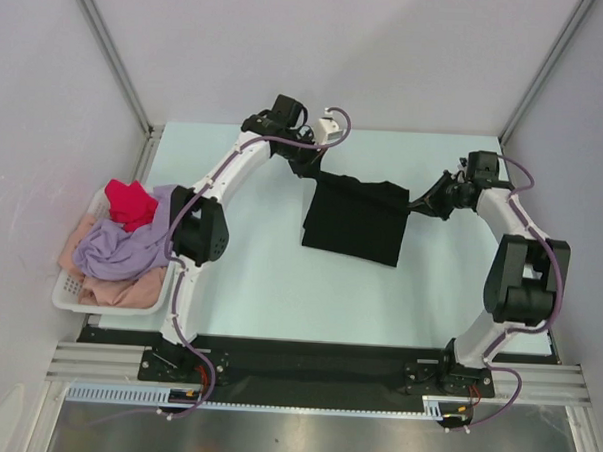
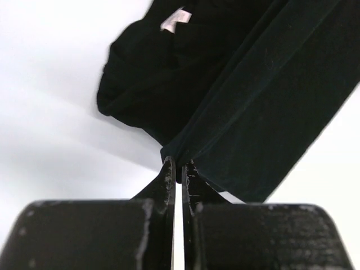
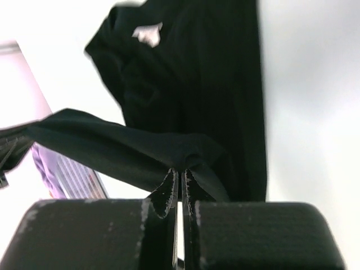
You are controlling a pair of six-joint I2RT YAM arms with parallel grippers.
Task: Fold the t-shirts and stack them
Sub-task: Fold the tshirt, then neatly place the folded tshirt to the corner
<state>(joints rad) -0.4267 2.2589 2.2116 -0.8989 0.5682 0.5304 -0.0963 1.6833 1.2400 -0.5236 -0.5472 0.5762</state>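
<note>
A black t-shirt (image 1: pixel 356 220) hangs stretched between both arms over the middle of the table, its lower part draped down toward the tabletop. My left gripper (image 1: pixel 314 172) pinches its upper left corner, and in the left wrist view the gripper (image 2: pixel 178 167) is shut on the black t-shirt (image 2: pixel 247 107). My right gripper (image 1: pixel 419 205) holds the upper right corner; in the right wrist view the gripper (image 3: pixel 179 172) is shut on the black cloth (image 3: pixel 197 84). Red (image 1: pixel 130 203), lavender (image 1: pixel 115 248) and pale pink (image 1: pixel 128 291) t-shirts lie heaped at the left.
A white lattice basket (image 1: pixel 68 294) at the table's left edge holds the heap of shirts. The pale tabletop (image 1: pixel 269 275) spreads below the hanging shirt. Grey walls and frame posts close in the back and sides.
</note>
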